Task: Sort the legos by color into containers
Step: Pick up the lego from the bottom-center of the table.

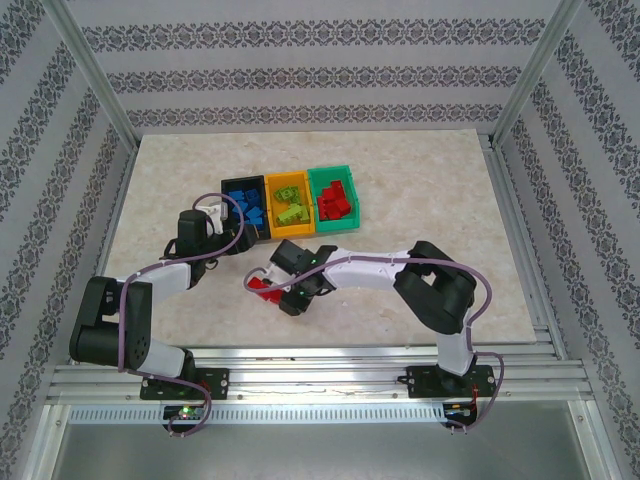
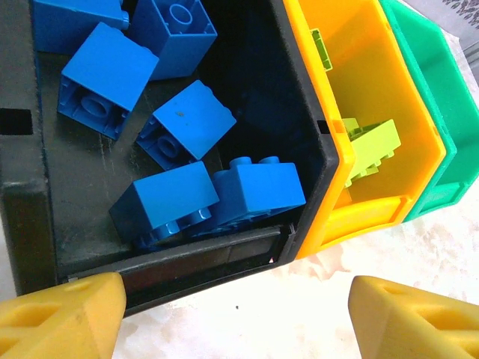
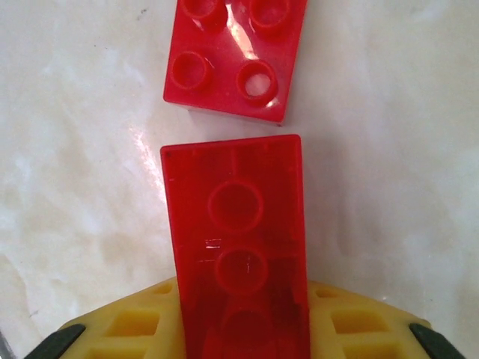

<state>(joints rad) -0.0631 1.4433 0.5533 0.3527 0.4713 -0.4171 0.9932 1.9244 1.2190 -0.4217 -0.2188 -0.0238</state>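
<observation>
bricks of each colour already sit in the three joined bins at the middle of the marbled table (image 1: 450, 190): blue bricks (image 1: 247, 202) in the black bin (image 1: 245, 178), lime green bricks (image 1: 291, 212) in the orange-yellow bin (image 1: 288, 176), red bricks (image 1: 336, 203) in the green bin (image 1: 330, 170). our left gripper (image 2: 236, 318) hangs at the left end of the row, just short of the near rim of the black bin. its yellow fingers (image 2: 63, 314) stand spread wide with bare table between them. through its wrist camera we count six blue bricks tumbled on the black floor, some studs up, some on their sides. beside them a lime green one sits tilted inside the orange-yellow bin. our right gripper (image 3: 238, 336) is down near the table, well apart from the bins and nearer the arm bases. its yellow fingers (image 3: 127, 327) are pinching a long red brick (image 3: 236, 224) by one end, the hollow underside turned to the wrist camera. we cannot tell whether this brick rests on the table or is lifted off it. just beyond its free end lies a second red brick (image 3: 233, 56), studs up, flat on the marble, with a thin gap between the two.
</observation>
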